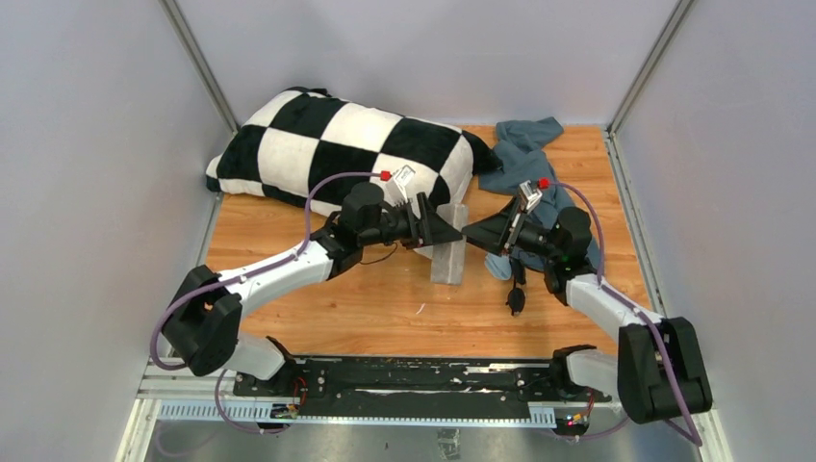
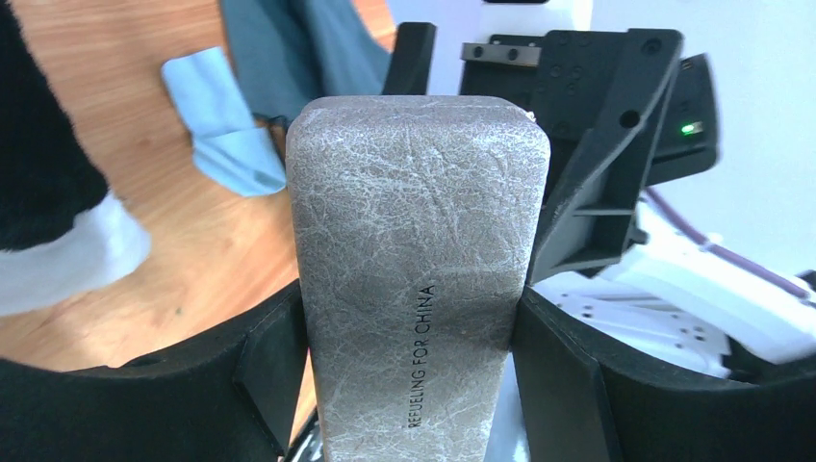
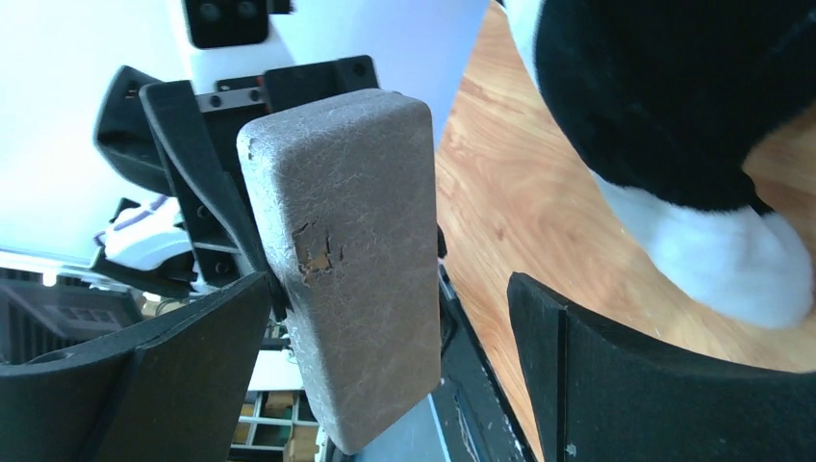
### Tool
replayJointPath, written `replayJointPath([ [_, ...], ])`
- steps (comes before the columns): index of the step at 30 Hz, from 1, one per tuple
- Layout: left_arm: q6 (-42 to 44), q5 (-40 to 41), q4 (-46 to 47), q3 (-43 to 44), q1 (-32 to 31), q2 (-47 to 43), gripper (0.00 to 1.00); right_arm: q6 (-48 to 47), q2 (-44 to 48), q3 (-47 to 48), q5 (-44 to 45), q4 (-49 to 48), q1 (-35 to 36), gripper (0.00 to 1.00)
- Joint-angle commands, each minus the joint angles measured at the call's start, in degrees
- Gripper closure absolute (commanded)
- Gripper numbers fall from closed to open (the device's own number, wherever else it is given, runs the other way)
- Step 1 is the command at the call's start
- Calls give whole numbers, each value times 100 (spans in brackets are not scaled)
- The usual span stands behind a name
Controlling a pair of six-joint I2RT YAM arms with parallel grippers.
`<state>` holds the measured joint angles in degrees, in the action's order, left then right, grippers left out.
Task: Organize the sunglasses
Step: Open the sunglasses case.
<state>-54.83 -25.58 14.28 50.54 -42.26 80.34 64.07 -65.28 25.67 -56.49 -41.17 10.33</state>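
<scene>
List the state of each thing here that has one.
grey case, closed, clamped by the left gripper
left gripper, shut on the grey case
right gripper, open, fingers either side of the grey case
light-blue cloth, crumpled on the table
dark teal cloth, bunched by the pillow

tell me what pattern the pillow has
The pillow has a black and white checkerboard pattern, which shows best in the top external view.

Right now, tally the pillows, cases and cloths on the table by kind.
checkered pillow: 1
grey case: 1
cloths: 2 (dark teal cloth, light-blue cloth)
Total: 4
</scene>
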Motion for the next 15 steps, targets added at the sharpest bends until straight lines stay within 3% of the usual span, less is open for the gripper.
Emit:
replayJointPath([
  [1,-940,-866,1698,-96,174,125,55,1402,-458,-156,-214,-2923,-79,0],
  [6,-1433,-1076,2405,-133,227,180,56,2441,-1341,-145,-99,-4920,-79,0],
  [15,-2657,-1280,4426,-510,332,618,57,2565,-1372,209,-179,-5024,-66,0],
])
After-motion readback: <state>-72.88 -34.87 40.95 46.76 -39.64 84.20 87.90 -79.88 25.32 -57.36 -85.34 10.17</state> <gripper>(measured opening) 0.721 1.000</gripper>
